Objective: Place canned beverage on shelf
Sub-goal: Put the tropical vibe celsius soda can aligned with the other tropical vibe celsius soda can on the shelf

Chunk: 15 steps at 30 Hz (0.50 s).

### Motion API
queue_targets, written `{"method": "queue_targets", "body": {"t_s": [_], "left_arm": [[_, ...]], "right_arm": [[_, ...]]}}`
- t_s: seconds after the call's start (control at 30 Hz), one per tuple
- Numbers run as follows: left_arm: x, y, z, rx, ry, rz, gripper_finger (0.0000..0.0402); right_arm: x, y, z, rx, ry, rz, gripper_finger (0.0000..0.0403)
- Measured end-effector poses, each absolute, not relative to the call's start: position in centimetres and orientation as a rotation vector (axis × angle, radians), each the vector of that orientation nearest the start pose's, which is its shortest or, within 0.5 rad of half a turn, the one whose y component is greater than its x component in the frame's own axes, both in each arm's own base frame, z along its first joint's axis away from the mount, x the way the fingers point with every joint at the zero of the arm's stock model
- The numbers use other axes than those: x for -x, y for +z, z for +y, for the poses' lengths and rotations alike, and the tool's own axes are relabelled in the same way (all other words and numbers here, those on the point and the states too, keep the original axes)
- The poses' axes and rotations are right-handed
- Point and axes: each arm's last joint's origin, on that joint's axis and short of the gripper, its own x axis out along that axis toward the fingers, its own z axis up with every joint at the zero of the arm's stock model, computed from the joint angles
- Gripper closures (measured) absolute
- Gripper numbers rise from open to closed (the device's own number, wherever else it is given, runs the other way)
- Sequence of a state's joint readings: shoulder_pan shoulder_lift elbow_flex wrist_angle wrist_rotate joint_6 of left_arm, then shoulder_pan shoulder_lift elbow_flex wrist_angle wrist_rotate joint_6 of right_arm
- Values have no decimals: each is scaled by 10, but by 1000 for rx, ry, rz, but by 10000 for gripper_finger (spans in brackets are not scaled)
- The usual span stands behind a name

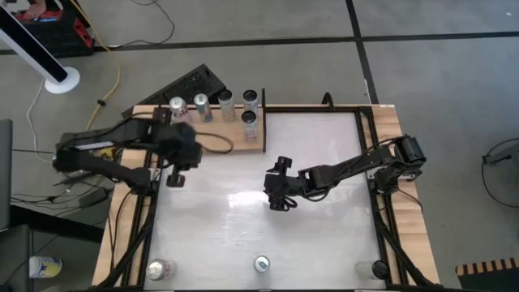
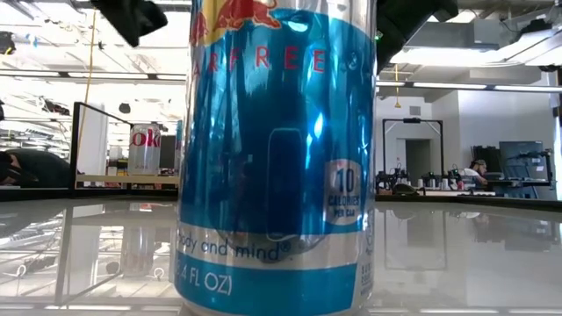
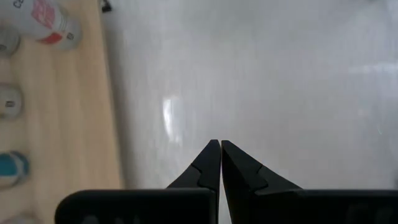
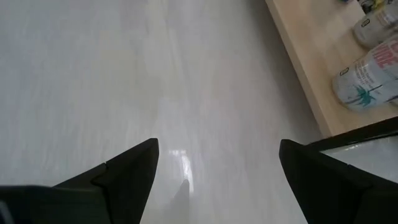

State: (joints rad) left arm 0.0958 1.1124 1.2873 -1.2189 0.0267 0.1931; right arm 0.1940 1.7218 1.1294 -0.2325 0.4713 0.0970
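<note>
Because five cans already stand on the shelf [image 1: 231, 130] at the table's [image 1: 324, 235] far left corner, the job reads as well along, with more cans lined up along the near edge: one at the near left corner [image 1: 159, 268], one at mid edge [image 1: 261, 264], and a dark one near the right corner [image 1: 379, 268]. On the shelf, four cans [image 1: 214, 105] form a row along its far side and a fifth [image 1: 250, 123] stands in front of that row near its right end, leaving bare wood along the near side for more.

With its fingers pressed fully together and nothing between them, the left gripper [image 3: 220, 147] hangs over the tabletop just off the shelf's near edge, which suits an arm that has nothing to carry right now.

Spread wide and empty, the right gripper [image 1: 280, 188] sits over the middle of the table, well apart from every can; its wrist view shows only bare white surface between the fingers [image 4: 134, 168]. That wide stance fits a reach for a can, probably one on the near edge.

From the low camera the blue mid-edge can [image 2: 277, 158] fills the picture, upright and untouched.
</note>
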Motion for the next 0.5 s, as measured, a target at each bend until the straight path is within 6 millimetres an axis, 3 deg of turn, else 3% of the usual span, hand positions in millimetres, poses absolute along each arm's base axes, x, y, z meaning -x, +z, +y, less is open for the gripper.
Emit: {"method": "queue_targets", "body": {"t_s": [0.2, 0.37, 0.5], "left_arm": [[-164, 327, 6, -87, -26, 744, 402], [-172, 311, -2, -131, -66, 414, 402], [-177, 293, -9, -229, -137, 280, 402]], "right_arm": [[-352, 218, 65, 162, -234, 866, 44], [-335, 272, 93, 51, -176, 1080, 44], [-308, 316, 111, -150, -246, 1251, 44]]}}
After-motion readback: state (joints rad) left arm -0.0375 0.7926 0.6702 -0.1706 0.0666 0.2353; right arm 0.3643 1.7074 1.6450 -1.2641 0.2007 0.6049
